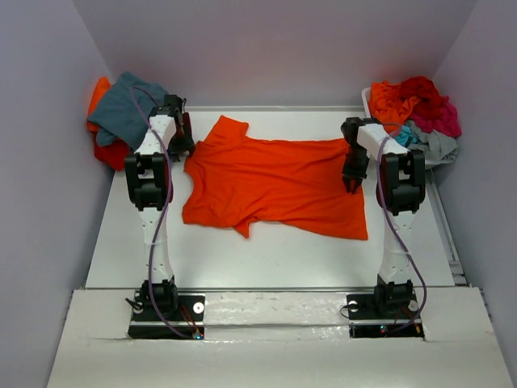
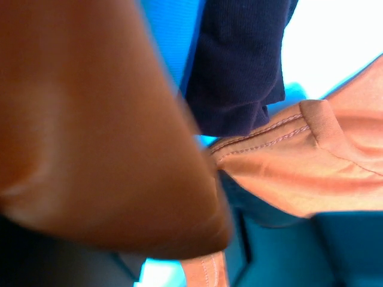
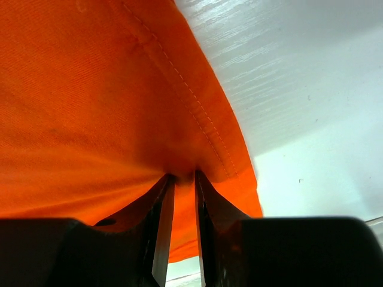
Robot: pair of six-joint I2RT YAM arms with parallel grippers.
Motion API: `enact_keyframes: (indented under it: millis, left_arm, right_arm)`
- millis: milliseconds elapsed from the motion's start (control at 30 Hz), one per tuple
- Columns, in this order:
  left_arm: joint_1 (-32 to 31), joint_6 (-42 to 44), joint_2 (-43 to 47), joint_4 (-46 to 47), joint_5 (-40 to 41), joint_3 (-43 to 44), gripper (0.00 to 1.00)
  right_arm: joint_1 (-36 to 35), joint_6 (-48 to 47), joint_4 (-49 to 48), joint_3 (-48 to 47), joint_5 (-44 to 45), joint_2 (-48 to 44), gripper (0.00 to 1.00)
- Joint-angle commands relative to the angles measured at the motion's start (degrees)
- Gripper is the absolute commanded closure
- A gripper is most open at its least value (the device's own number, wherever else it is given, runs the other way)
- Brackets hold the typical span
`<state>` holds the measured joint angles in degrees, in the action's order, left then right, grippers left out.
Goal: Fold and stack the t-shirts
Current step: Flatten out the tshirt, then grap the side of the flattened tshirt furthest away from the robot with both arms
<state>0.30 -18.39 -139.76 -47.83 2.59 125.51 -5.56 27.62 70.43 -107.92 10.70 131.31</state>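
Flattening seems in hand: the right gripper (image 3: 183, 174) is slightly open over the bright orange cloth t-shirt (image 1: 275, 182) near its hem, the left gripper (image 1: 184, 144) is unreadable (blurred view), and folding probably needs both edges held.

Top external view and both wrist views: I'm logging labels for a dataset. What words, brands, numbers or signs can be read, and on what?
None can be read. The orange t-shirt shows no print or tag. The left pile and the right pile of shirts are plain, and the table is unmarked.
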Motion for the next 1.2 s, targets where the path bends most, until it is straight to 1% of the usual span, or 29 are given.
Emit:
enact_keyframes:
  millis: [0, 67, 100, 167, 333, 533, 733, 833, 867, 900, 933, 967, 1000, 1100, 1167]
  left_arm:
    - [1.9, -0.1, 2.0, -0.7, 1.0, 1.6, 0.35]
    - [1.9, 0.3, 3.0, -0.5, 0.7, 1.2, 0.30]
    - [1.2, 0.4, 3.5, -0.3, 0.7, 1.1, 0.29]
    - [1.2, 0.5, 4.8, -0.2, 0.7, 1.0, 0.28]
    - [-1.1, 0.7, 8.2, -0.2, 1.9, 0.8, 0.27]
    - [-3.3, 1.1, 12.6, -0.9, 6.0, 0.9, 0.27]
    - [-5.8, 1.3, 15.6, 0.3, 6.6, 1.5, 0.27]
    - [-7.0, 1.2, 14.2, 1.9, 5.8, 3.2, 0.26]
    - [-7.0, 1.1, 13.5, 2.0, 5.5, 5.2, 0.26]
    - [-7.0, 1.0, 12.7, 2.1, 5.1, 6.1, 0.26]
    - [-7.6, 0.9, 11.5, 2.9, 4.4, 7.1, 0.26]
    - [-7.6, 0.7, 11.2, 3.4, 4.4, 7.4, 0.26]
    - [-8.2, 0.6, 10.9, 4.2, 4.3, 7.5, 0.26]
    - [-8.8, 0.1, 10.0, 9.1, 2.4, 7.8, 0.26]
    - [-8.8, 0.0, 8.4, 10.5, 1.1, 9.2, 0.26]
  right_arm:
    - [0.7, -1.5, -3.6, 0.5, -0.9, -0.6, 0.73]
    - [0.7, -2.3, -5.0, 2.8, -2.7, -2.8, 0.72]
    - [0.7, -2.7, -5.6, 3.7, -3.3, -3.5, 0.71]
    - [0.7, -3.0, -6.3, 4.9, -4.8, -4.8, 0.70]
    - [0.7, -4.1, -7.0, 6.5, -6.6, -8.6, 0.67]
    - [0.1, -4.2, -6.9, 4.5, -7.7, -11.8, 0.64]
    - [0.1, -4.0, -6.5, -0.3, -9.3, -12.8, 0.61]
    - [0.1, -3.9, -7.0, -5.2, -8.7, -10.6, 0.59]
    - [0.1, -3.7, -6.2, -7.3, -8.5, -9.2, 0.59]
    - [0.1, -3.5, -5.8, -12.6, -8.1, -6.4, 0.58]
    - [0.1, -3.0, -4.2, -15.7, -7.7, -4.7, 0.58]
    - [0.1, -2.6, -3.3, -22.6, -7.7, -3.0, 0.58]
    - [0.1, -2.3, -2.9, -25.7, -7.8, -1.3, 0.58]
    - [0.6, -0.3, -3.5, -33.3, -9.2, 4.1, 0.57]
    - [1.2, 1.4, -6.6, -33.3, -9.3, 4.7, 0.57]
